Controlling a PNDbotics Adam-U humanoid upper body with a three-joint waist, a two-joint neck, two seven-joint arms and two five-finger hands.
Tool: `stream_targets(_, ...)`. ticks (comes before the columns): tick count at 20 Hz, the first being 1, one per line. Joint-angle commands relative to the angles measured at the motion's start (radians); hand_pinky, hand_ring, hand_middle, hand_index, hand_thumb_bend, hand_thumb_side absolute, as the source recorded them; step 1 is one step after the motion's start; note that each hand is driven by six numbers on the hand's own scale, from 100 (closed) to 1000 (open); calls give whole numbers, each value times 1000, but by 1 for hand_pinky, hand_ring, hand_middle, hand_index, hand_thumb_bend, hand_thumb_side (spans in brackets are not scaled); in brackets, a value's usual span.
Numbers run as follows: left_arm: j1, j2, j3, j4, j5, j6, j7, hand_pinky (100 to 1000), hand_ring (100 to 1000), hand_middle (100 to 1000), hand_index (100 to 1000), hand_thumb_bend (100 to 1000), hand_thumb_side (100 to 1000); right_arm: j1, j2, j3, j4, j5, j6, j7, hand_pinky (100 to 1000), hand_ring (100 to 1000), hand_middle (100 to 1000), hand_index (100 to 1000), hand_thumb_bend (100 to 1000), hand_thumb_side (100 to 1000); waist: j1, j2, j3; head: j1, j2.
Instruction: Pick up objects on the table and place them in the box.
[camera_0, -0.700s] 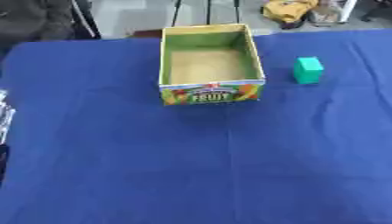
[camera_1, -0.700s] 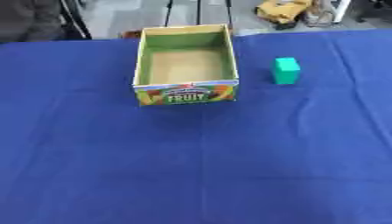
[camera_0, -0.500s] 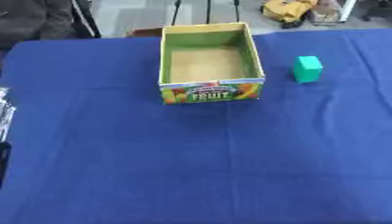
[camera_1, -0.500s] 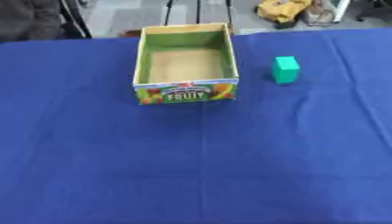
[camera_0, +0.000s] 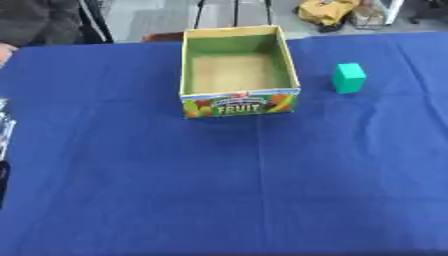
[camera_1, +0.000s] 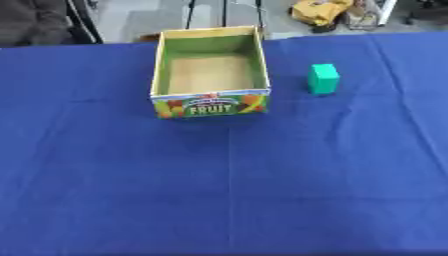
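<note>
An open cardboard box (camera_0: 236, 70) with a green inside, a bare brown floor and "FRUIT" printed on its front stands on the blue tablecloth (camera_0: 262, 190), at the far middle. Nothing lies inside it. A small green block (camera_1: 323, 78) stands upright on the cloth, to the right of the box and a short gap from it. At the left edge of the left eye view, a silver and black piece of my left hand (camera_0: 4, 131) shows, far from both things. My right hand shows in neither view.
The table's far edge runs just behind the box. Beyond it on the floor are a yellow bag (camera_0: 325, 10) and dark stand legs (camera_0: 234, 11). Blue cloth stretches wide in front of the box and the block.
</note>
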Motion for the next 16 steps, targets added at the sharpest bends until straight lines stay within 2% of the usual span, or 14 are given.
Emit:
stream_targets(1, -15, 9, -5, -13, -6, -2, -7, 706, 643, 634, 744, 756, 954, -11, -22, 1, 5, 4, 5, 9, 456, 579, 600, 754, 164, 662, -4, -20, 0, -7, -13)
stream_targets(6, -15, 8, -12, -9, -7, 0, -23, 698, 631, 624, 746, 755, 957, -26, -40, 17, 46, 16, 13, 37, 455, 578, 607, 763, 177, 650, -6, -21, 3, -19, -24)
stream_targets(9, -15, 7, -20, -7, -7, 0, -37, 697, 630, 623, 749, 753, 958, -55, -72, 48, 106, 40, 13, 80, 460, 584, 620, 792, 193, 641, -8, -23, 7, -33, -30)
stream_targets(12, -17, 2, -31, -6, -6, -2, -57, 696, 627, 621, 752, 751, 960, -103, -120, 97, 200, 86, 7, 147, 470, 597, 643, 805, 218, 626, -11, -24, 15, -53, -38)
stream_targets(16, -21, -4, -52, -13, -3, 2, -74, 694, 622, 615, 755, 734, 957, -196, -154, 168, 374, 206, -24, 268, 519, 650, 693, 823, 278, 575, -19, -25, 27, -78, -52)
